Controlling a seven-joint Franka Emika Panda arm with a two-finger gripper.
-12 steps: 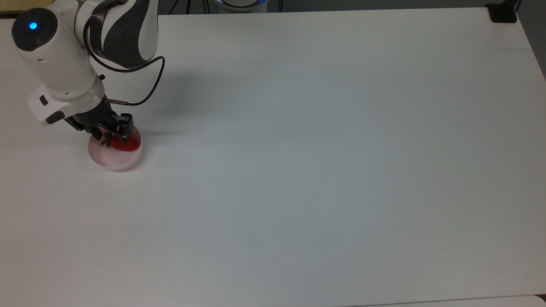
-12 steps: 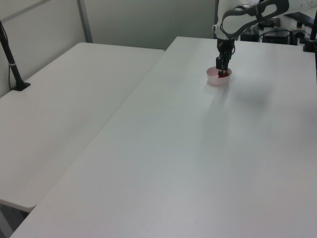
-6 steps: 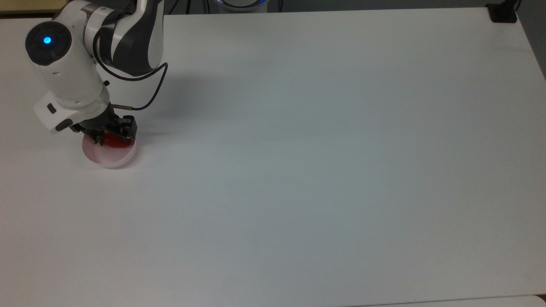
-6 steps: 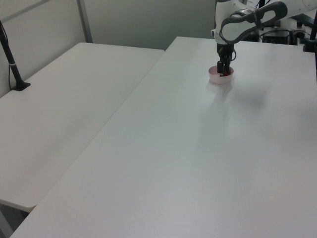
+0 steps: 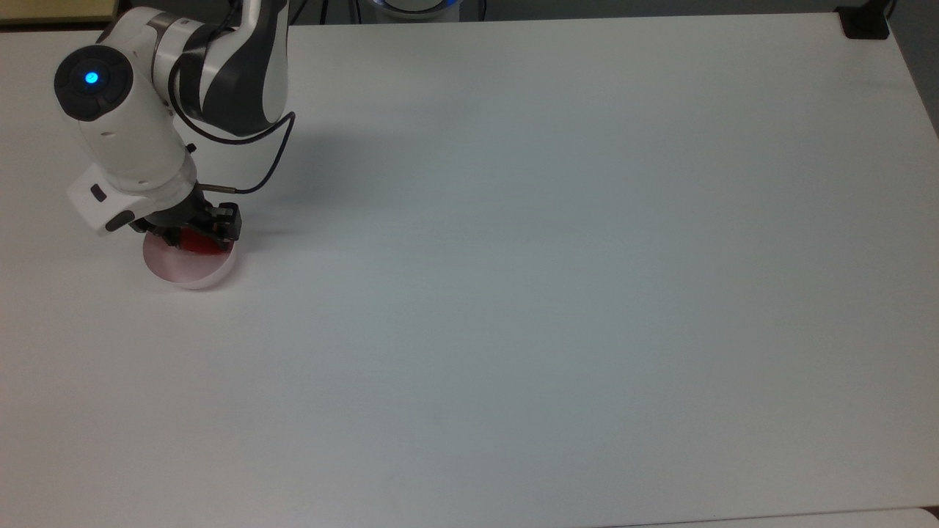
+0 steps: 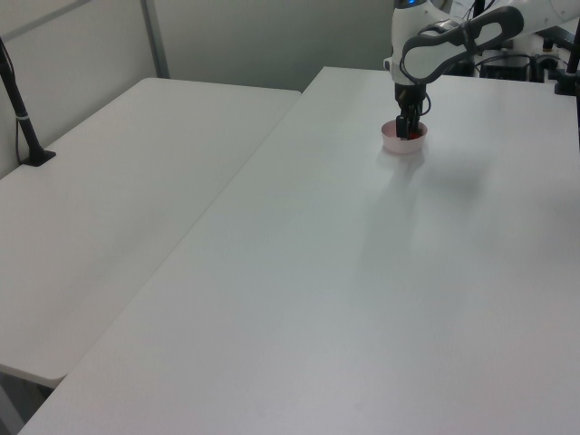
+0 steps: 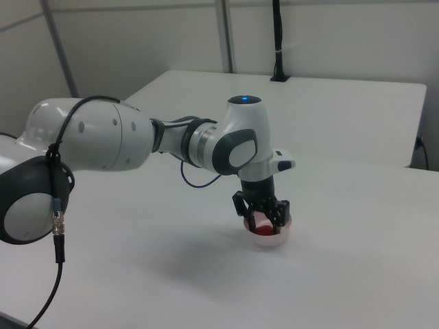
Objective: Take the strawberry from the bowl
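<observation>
Gripper (image 5: 196, 233) hung low over pink bowl (image 5: 187, 268), upper left of top view, fingers straddling strawberry (image 5: 195, 242) inside bowl (likely for sideways pinch). Claw not yet clenched. White table (image 5: 513, 293) otherwise bare.

My arm (image 7: 103, 144) reaches out low over the table, white shells with dark grey joint covers, and bends at the wrist (image 5: 132, 158) so that the last link points straight down. A blue light glows on the top of that joint. A thin black cable loops from my forearm to the flange. My gripper (image 5: 192, 236) (image 7: 263, 218) (image 6: 404, 126) hangs vertical, its black fingers (image 7: 278, 211) lowered into a bowl; they seem set slightly apart, one on either side of something red, though I cannot tell whether they press it.
</observation>
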